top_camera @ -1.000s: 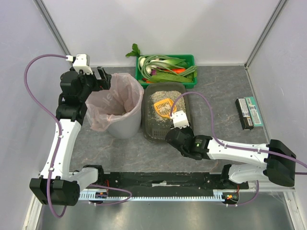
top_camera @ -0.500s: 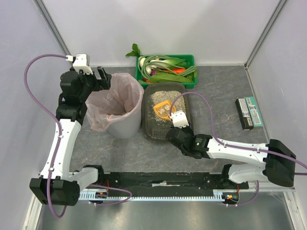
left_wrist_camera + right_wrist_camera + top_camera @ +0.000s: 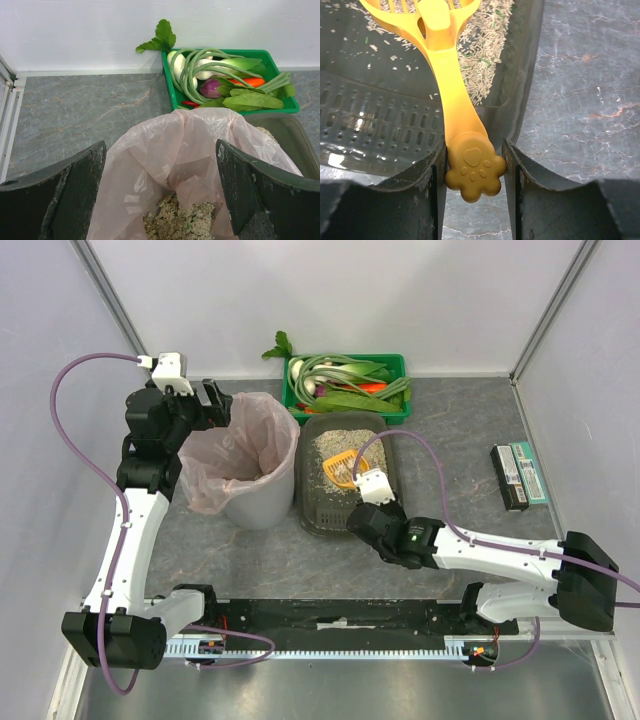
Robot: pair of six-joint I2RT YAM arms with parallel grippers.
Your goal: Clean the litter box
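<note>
Right gripper (image 3: pixel 474 156) around scoop (image 3: pixel 445 85) (over litter box (image 3: pixel 520 65) rim)

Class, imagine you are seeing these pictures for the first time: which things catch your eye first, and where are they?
The bright orange scoop stands out, its handle clamped in the right gripper and its head over the pale litter in the litter box at mid-table. Left of the box stands a grey bin with a pink liner, the open left gripper over it. Behind the box sits a green crate of vegetables.
</note>
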